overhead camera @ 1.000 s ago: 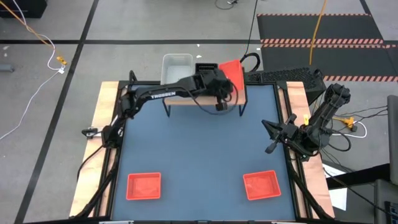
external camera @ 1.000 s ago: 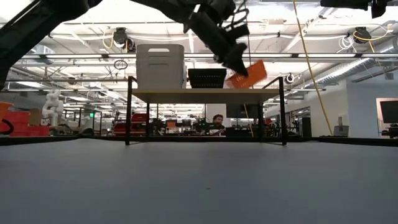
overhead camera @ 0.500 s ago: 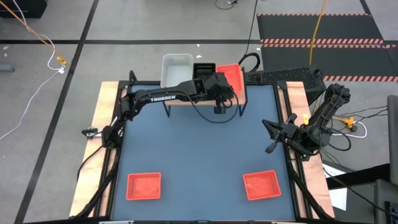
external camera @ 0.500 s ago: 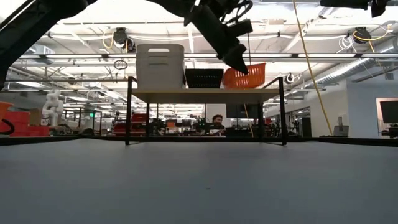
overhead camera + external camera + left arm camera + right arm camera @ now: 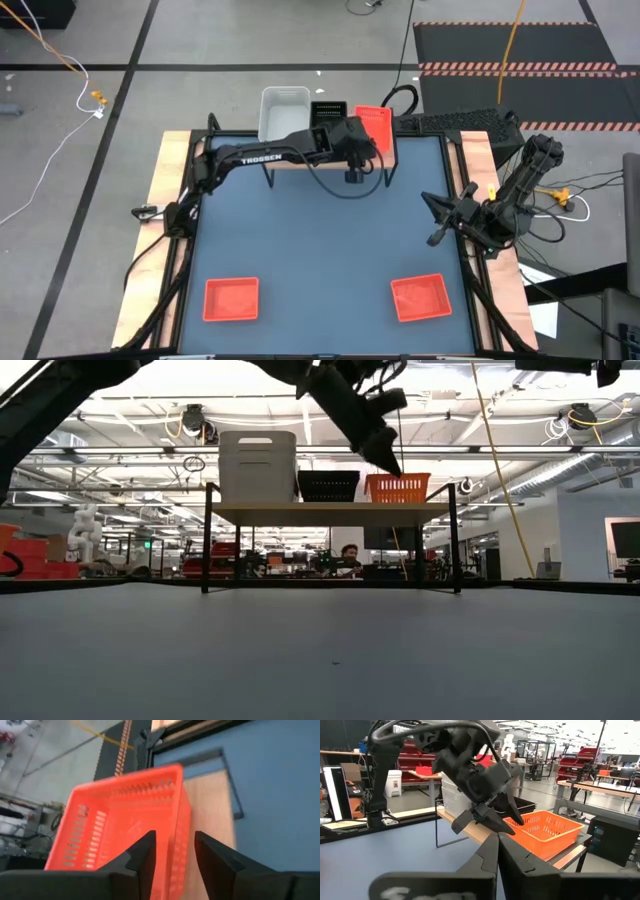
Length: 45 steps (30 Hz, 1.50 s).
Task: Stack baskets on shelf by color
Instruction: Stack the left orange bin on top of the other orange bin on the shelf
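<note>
TROSSEN lettering on left arm [image 5: 265, 156], red basket [image 5: 373, 124] on shelf [image 5: 300, 162]

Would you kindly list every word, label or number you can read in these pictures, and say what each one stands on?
"TROSSEN": white lettering on the left arm's forearm, high view.
Pale smudged marking on the right arm's wrist housing, right wrist view: too blurred to read.
Signs in the room behind the shelf, low view: too small to read.
No text shows on the baskets.

We see the shelf [image 5: 300, 161] full across; two red baskets [image 5: 231, 299] [image 5: 419, 297] flank the table's open middle.
</note>
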Tool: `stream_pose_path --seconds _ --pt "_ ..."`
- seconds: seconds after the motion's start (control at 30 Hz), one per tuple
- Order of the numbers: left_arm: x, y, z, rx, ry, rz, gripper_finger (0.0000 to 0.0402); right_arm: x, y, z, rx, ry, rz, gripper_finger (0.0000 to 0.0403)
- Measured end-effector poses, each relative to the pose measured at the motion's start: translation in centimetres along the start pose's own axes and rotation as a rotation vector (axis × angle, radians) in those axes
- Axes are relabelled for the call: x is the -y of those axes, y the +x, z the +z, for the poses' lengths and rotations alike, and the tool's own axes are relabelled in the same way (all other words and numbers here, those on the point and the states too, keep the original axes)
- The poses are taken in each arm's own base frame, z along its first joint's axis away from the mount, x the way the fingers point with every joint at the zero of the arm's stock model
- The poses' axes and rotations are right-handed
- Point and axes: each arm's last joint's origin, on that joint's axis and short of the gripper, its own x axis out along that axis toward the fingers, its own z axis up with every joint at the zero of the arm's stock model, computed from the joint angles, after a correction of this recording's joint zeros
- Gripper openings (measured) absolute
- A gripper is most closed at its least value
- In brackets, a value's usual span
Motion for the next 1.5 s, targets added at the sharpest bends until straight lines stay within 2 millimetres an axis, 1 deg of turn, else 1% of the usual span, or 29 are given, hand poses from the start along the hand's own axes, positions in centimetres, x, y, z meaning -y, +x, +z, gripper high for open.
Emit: stream_pose_path --seconds 0.1,0.23,0.43,0.67,0.83,1.0,1.13,1.27,1.33,1.43,1.5 --pt "0.3 -1.5 1.2 0.03 0.033 0.024 0.0145 0.0 0.0 0.1 0.0 0.01 0.0 0.0" --pt "0.6 -4.2 2.9 0.077 0.074 0.076 0.0153 0.0 0.0 0.1 0.0 0.01 0.0 0.0" --pt "1.0 -8.2 4.8 0.155 0.089 0.083 0.0169 0.0 0.0 0.1 0.0 0.011 0.0 0.0" --pt "1.5 -12.4 6.1 0.215 0.053 0.061 0.0175 0.0 0.0 0.1 0.0 -0.029 0.0 0.0" --pt "1.9 -15.2 6.4 0.224 0.021 0.026 0.0175 0.1 0.0 0.1 0.0 -0.062 -0.001 0.0" --pt "2.5 -16.3 5.9 0.166 -0.02 -0.025 0.0175 0.1 0.1 0.3 0.022 -0.109 0.033 0.0" --pt "2.9 -16.4 5.3 0.1 -0.073 -0.062 0.0175 -0.1 0.4 0.5 0.108 -0.159 0.149 0.0" --pt "3.2 -16.3 4.6 0.027 -0.179 -0.09 0.0175 -0.4 1.0 0.8 0.211 -0.2 0.257 0.0" --pt "3.3 -16.3 4.3 -0.011 -0.227 -0.088 0.0175 -0.2 1.5 1.2 0.244 -0.172 0.256 0.0" --pt "3.5 -16.4 3.8 -0.08 -0.257 -0.054 0.0175 0.4 2.3 1.6 0.251 -0.129 0.184 0.0" --pt "3.7 -16.5 3.4 -0.126 -0.269 -0.03 0.0175 0.7 2.8 1.6 0.246 -0.136 0.133 0.0"
